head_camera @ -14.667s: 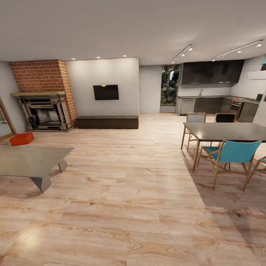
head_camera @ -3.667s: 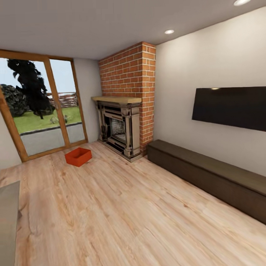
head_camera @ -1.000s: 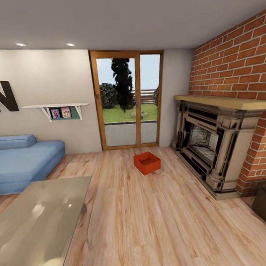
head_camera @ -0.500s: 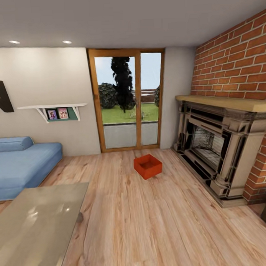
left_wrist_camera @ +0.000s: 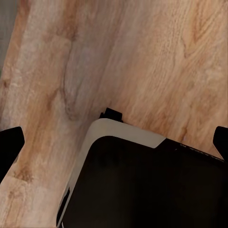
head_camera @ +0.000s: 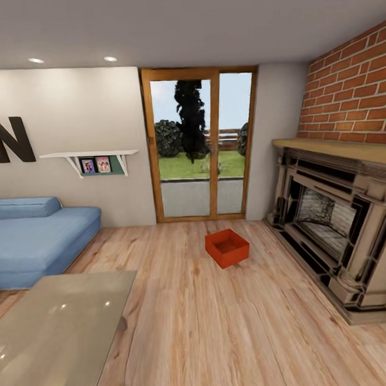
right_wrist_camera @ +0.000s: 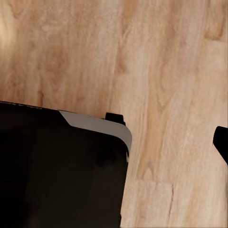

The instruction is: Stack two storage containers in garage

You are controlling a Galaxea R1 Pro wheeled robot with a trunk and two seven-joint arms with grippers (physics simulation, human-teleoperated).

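I am in the living room, on the light wood plank floor, and I look toward the glass doors. One storage container sits on the planks between these doors and the fireplace, well apart from me and with free floor all around it. It is turned a little, so one corner points toward me. I see only this one container here.

I judge that the container is light, because its walls are thin and it looks empty inside. The walls seem stiff, like hard plastic, but thin walls can bend inward if I squeeze them too much. The surface looks smooth, so it may slip between my fingers. I think the best place to take hold is the top rim, one finger inside and one outside the wall. With two arms I would take two opposite walls, so that it does not tip. It does not look fragile.

My left gripper points down at the floor, over the dark body of my own base. Its two dark fingertips show at the opposite edges of the left wrist view, far from each other, so it is spread wide and holds nothing. For my right gripper I see one fingertip at the edge of the right wrist view and a small dark piece near the base, and I cannot tell if it is spread or closed. Nothing is between its fingers.
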